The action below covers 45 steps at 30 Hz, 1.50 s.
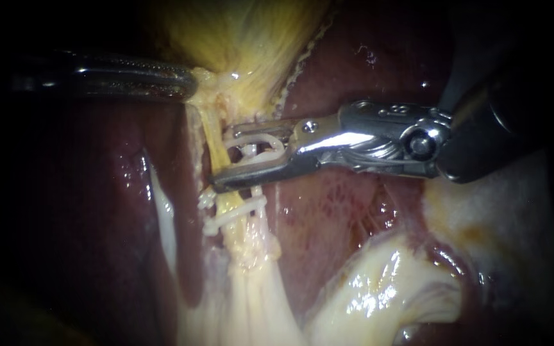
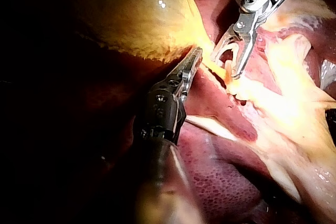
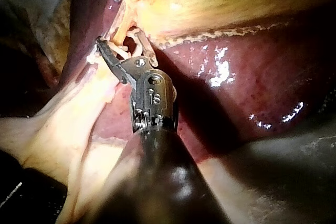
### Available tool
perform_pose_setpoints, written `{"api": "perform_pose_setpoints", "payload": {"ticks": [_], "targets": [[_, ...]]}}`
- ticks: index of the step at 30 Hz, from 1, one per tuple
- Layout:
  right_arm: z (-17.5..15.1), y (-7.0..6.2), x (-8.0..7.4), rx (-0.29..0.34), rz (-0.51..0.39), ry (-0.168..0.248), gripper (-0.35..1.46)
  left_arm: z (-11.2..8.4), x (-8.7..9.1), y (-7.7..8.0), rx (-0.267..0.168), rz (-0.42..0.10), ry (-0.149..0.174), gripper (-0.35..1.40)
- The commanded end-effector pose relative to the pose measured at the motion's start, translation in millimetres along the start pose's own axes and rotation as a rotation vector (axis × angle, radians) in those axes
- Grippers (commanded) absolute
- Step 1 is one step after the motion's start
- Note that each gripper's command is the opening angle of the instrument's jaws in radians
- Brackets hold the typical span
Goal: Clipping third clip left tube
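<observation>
A thin yellowish tube (image 1: 215, 144) runs down from the gallbladder (image 1: 245, 38). Two white clips (image 1: 233, 210) sit across it lower down. My right instrument (image 1: 222, 157) comes in from the right, and its jaws stand apart on either side of the tube above those clips. They hold a white clip (image 1: 259, 146) between them; the right wrist view shows the same instrument (image 3: 121, 40) around the tube. My left instrument (image 1: 188, 84) is shut on the gallbladder's neck and holds it taut. In the left wrist view its jaws (image 2: 193, 59) lie together at the yellow tissue, with the right instrument (image 2: 226, 64) just beyond.
Dark red liver (image 1: 354, 64) lies behind and on both sides of the tube. Pale glistening fatty tissue (image 1: 379, 288) fills the lower right. A whitish strand (image 1: 161, 211) runs down over the liver to the left of the clipped tube.
</observation>
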Motion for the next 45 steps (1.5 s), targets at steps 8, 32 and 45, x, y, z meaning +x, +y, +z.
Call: {"api": "perform_pose_setpoints", "payload": {"ticks": [8, 32, 45], "targets": [[0.9, 1.2, 0.0, -0.002, 0.0, 0.007, 0.49, 0.0, 0.0, 0.0, 0.0, 0.0, 0.0, -0.35], [2.2, -1.3, 3.8, 0.331, 0.107, 0.278, 0.42, 0.2, 0.0, -0.1, -0.002, 0.0, 0.0, -0.35], [1.4, -1.1, 4.7, 0.303, 0.121, 0.297, -0.06, 0.2, 0.0, -0.1, -0.002, 0.0, 0.0, -0.35]]}}
